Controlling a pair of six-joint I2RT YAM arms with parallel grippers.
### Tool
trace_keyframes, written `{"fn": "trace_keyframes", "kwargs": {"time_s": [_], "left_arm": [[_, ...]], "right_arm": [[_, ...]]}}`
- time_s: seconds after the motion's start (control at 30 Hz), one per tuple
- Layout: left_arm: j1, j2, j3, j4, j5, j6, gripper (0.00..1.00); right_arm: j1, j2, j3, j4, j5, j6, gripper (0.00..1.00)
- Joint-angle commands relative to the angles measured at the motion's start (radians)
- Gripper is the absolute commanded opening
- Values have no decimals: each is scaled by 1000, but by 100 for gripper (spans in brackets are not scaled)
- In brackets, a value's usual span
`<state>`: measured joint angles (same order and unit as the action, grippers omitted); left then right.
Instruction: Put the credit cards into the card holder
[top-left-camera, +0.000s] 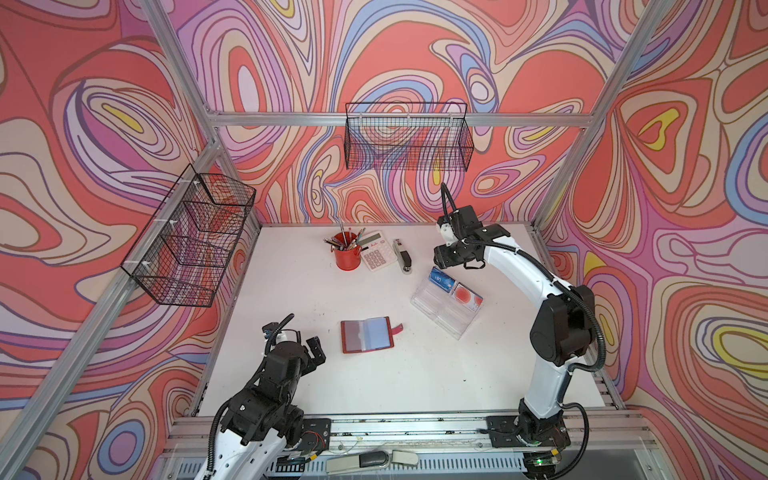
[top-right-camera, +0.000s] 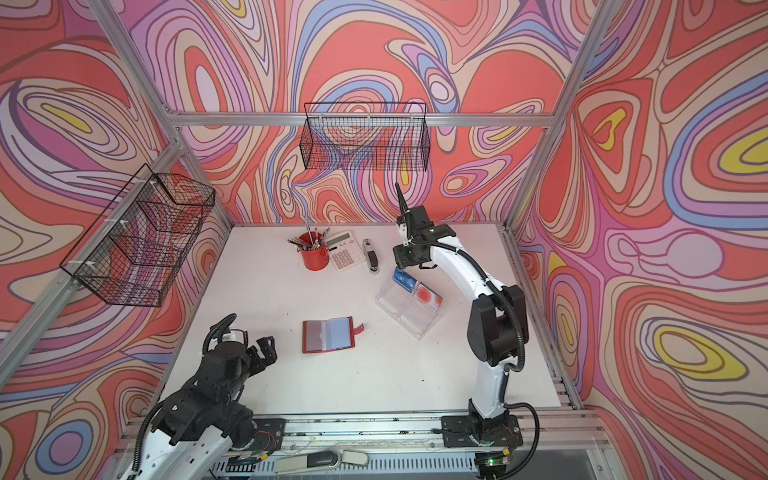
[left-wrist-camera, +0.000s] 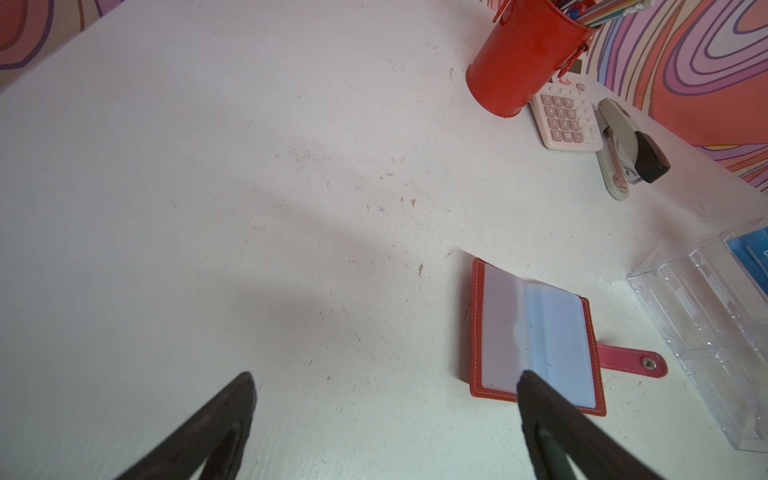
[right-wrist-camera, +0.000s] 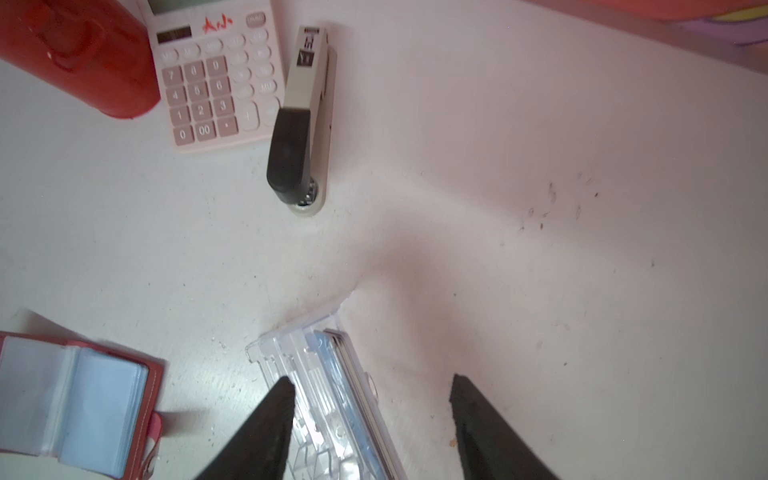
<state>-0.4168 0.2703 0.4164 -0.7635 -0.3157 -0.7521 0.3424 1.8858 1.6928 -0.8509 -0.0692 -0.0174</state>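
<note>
The red card holder (top-left-camera: 367, 334) (top-right-camera: 328, 334) lies open and flat mid-table, clear sleeves up and snap tab to the right. The credit cards sit in a clear acrylic tray (top-left-camera: 444, 311): a blue one (top-left-camera: 441, 279) at its far end and a pale one with a red circle (top-left-camera: 467, 296) beside it. My right gripper (right-wrist-camera: 372, 384) hangs open over the tray's far end, and the blue cards (right-wrist-camera: 348, 365) lie well below its fingers, touched by neither. My left gripper (left-wrist-camera: 384, 378) (top-left-camera: 314, 351) is open and empty, just left of the card holder (left-wrist-camera: 536, 332).
A red pen cup (top-left-camera: 347, 251), a calculator (top-left-camera: 377, 252) and a stapler (top-left-camera: 403, 255) stand at the back of the table, close to the left of the right gripper. Wire baskets hang on the back wall (top-left-camera: 407, 137) and the left wall (top-left-camera: 191, 241).
</note>
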Motion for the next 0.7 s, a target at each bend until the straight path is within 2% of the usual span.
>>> {"fn": "trace_keyframes", "kwargs": {"time_s": [0.0,0.07,0.13,0.3,0.47,0.57,0.67], "left_arm": [[5,18,-7,17,-3,11,100],[5,34,-3,20,-6,13,100],[5,52,0,19,-8,11,100],[6,115,14,26,-3,14,100],[4,177,29,22,-9,8,100],[4,201,35,26,4,12,100],[5,202,33,29,16,14,100]], "right_arm": [[-11,-84,-81,28,-31,-47,64],[-31,-110,-115,57,-8,-28,64],[-40,-119,-115,69,-34,-17,61],[-51,-165,-190,150,-46,-8,62],[-52,-166,-202,161,-99,2,62],[-52,-168,-217,170,-88,4,64],[-52,-145,-202,143,-96,-3,61]]}}
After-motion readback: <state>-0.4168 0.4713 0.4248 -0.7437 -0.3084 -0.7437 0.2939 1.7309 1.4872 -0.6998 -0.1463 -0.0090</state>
